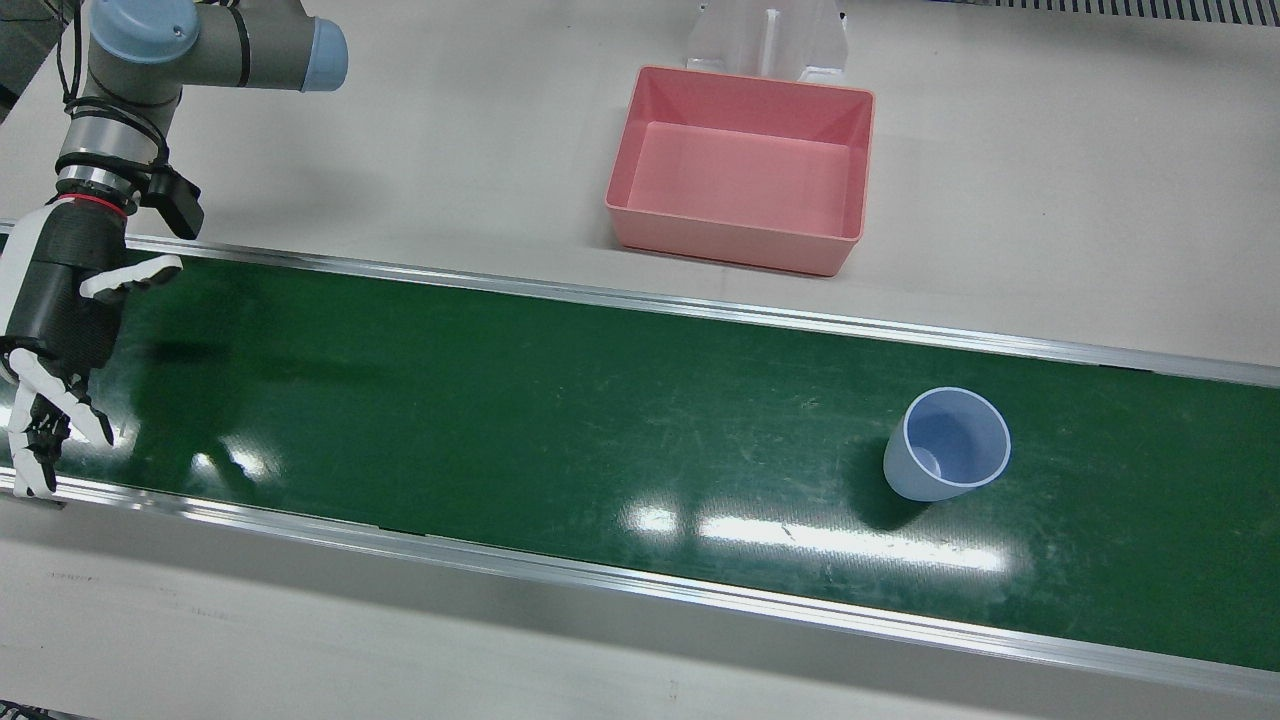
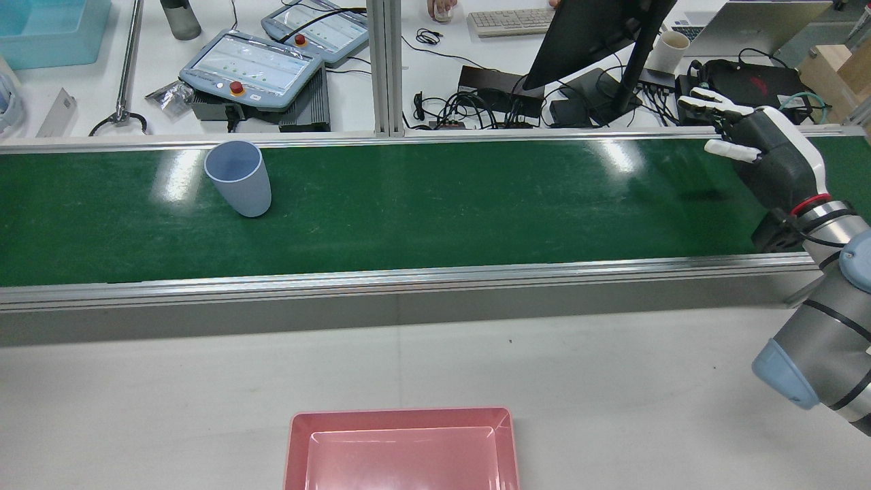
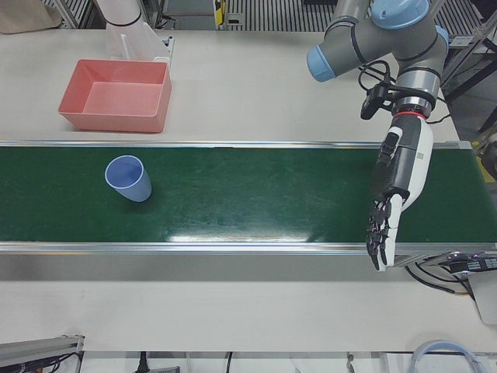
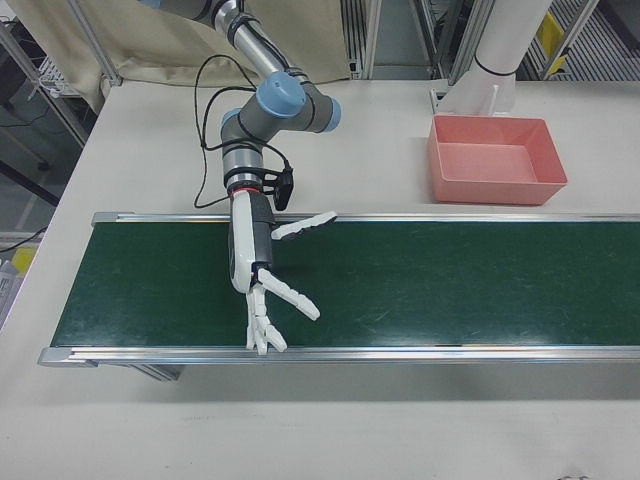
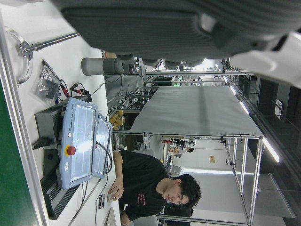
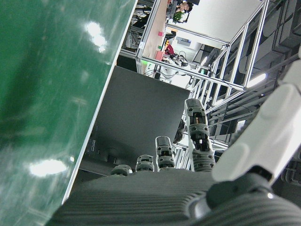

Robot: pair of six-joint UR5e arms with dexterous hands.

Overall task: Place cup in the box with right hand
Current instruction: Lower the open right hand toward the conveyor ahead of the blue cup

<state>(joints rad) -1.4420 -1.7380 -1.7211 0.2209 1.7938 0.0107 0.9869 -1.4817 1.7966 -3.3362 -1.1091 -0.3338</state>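
On the belt (image 1: 500, 400), towards the operators' side, the cup (image 1: 947, 445) is seen standing upright with its mouth up. It sits on the robot's left half and nothing touches it. An upright cup can probably be taken round its wall from the side.

Well apart from it, at the belt's other end, the right hand (image 1: 60, 320) is held above the green surface. Its fingers (image 4: 285, 300) are spread apart and straight, the thumb is stuck out sideways, and nothing is gripped. This posture is judged a ready one for closing round the cup. The belt is carrying the cup towards this hand.

At the opposite end, the left hand (image 3: 396, 186) is hung over the belt with its fingers (image 3: 379, 233) stretched out straight. It holds nothing and is presumably kept aside, as the task is given to the right.

Beyond the belt, on the table (image 1: 400, 150), the pink box (image 1: 740, 250) is set empty and open-topped, within the right arm's likely reach.
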